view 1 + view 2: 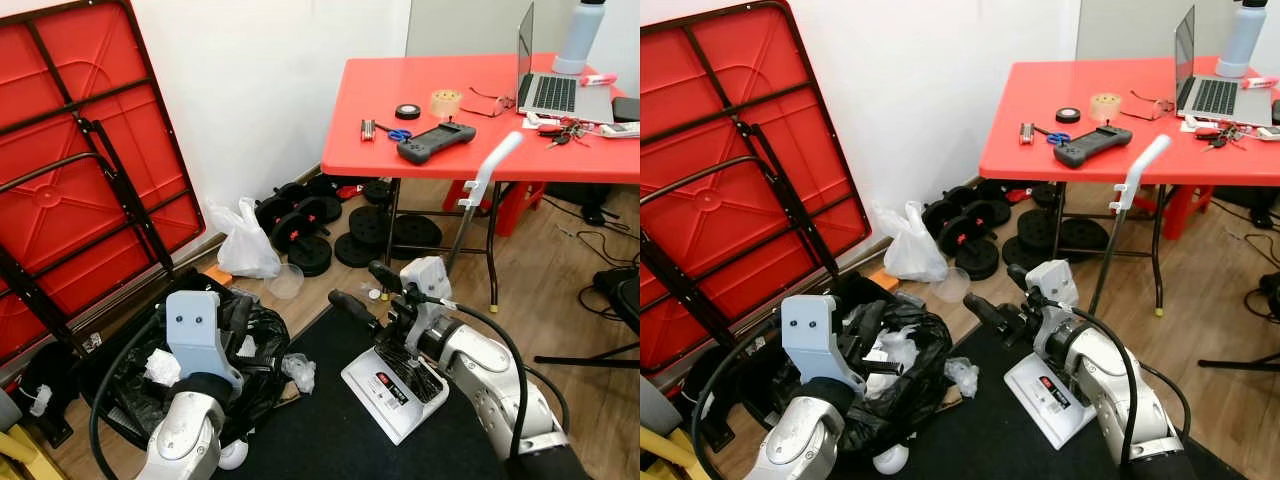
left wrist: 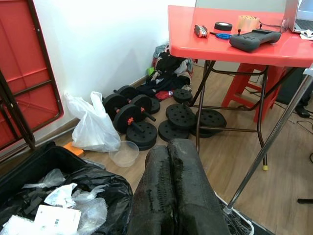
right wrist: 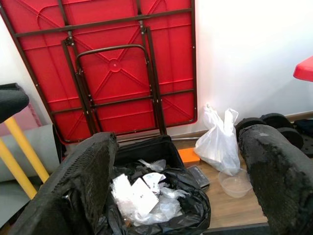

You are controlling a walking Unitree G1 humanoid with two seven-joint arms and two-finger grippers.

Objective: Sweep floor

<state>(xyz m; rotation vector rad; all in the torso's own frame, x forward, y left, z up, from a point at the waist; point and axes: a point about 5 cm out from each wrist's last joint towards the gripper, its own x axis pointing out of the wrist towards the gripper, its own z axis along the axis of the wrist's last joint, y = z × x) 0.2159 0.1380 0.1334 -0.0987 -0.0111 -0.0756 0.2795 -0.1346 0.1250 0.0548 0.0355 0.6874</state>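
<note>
White plastic dustpan (image 1: 395, 388) lying flat on a black mat (image 1: 330, 430), low and rectangular, red label on its face, a slim metal handle (image 1: 478, 195) rising tilted from its far end to a white grip level with the bench edge. Right hand (image 1: 362, 292) poised just above the dustpan's near end, two long black fingers spread wide apart, rough and pitted on their inner faces in the right wrist view, gripping nothing. Left hand (image 2: 173, 196) raised beside the rubbish bin, both fingers pressed together with nothing between them, the same coarse rubbery texture. Bin lined with a glossy, crumpled black bag (image 1: 895, 375), stuffed with white paper and clear wrap; one crumpled scrap (image 1: 962, 374) lying on the mat's edge beside it. Soft white plastic bag (image 1: 246, 240) slumped against the wall, a clear round tub (image 1: 286, 281) just beside it on the wooden floor. Matte black dumbbell plates (image 1: 310, 250) heaped under the red bench (image 1: 440, 150), smooth-topped on thin dark metal legs. Folded red table (image 1: 80, 170) leaning on the wall, ribbed underside and black steel frame showing.
</note>
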